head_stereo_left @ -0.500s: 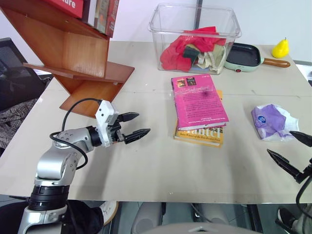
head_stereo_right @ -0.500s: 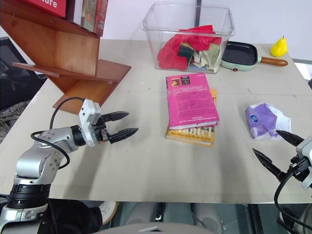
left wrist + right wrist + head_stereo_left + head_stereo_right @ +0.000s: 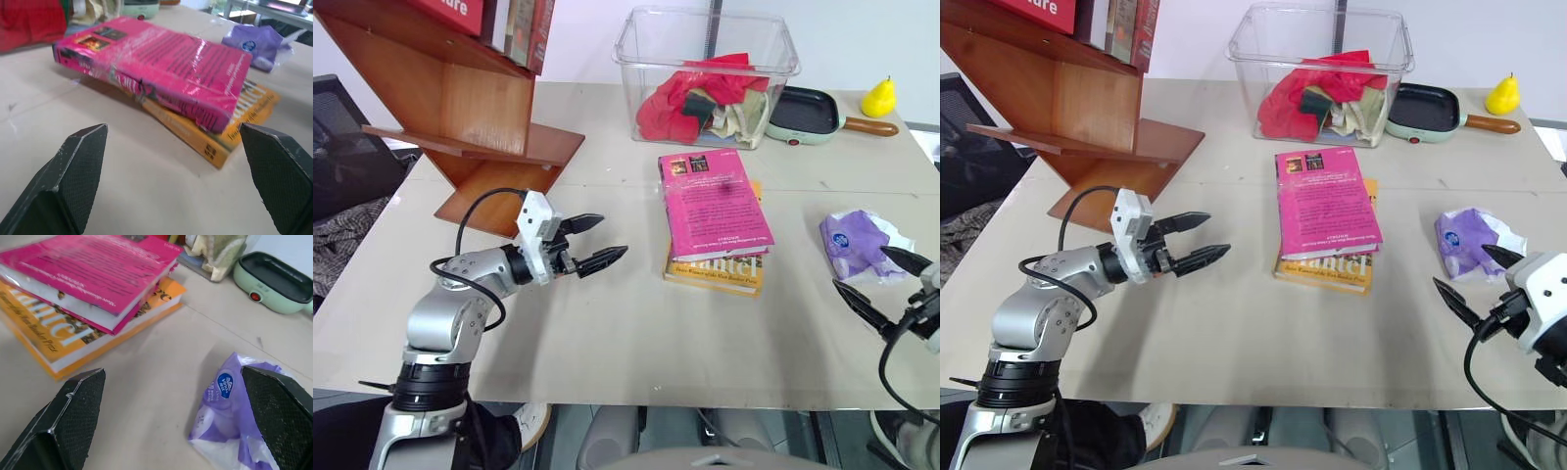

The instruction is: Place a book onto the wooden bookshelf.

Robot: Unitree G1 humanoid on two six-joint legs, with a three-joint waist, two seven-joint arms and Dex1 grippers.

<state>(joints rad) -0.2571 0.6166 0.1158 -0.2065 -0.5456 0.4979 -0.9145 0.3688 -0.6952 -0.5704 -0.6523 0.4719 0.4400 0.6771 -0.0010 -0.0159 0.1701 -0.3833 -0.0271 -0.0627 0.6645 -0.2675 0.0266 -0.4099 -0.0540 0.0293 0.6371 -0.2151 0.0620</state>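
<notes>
The magenta-pink book (image 3: 713,203) lies flat in the middle of the table on top of a yellow-orange book (image 3: 720,270); the left wrist view shows the pink book (image 3: 161,61) ahead of the fingers. The wooden bookshelf (image 3: 460,108) stands at the table's far left, with red-spined books upright on its top board. My left gripper (image 3: 595,243) is open over the table left of the books, pointing at them with a clear gap. My right gripper (image 3: 881,279) is open near the right edge, beside a purple packet (image 3: 857,243).
A clear plastic bin (image 3: 707,78) of red and beige cloths stands behind the books. A mint-green pan (image 3: 808,115) and a yellow pear (image 3: 878,97) sit at the far right. A dark chair (image 3: 342,147) is left of the table.
My left gripper has moved a little to the right, toward the books. My right gripper has risen and moved in toward the purple packet. The books have not moved.
</notes>
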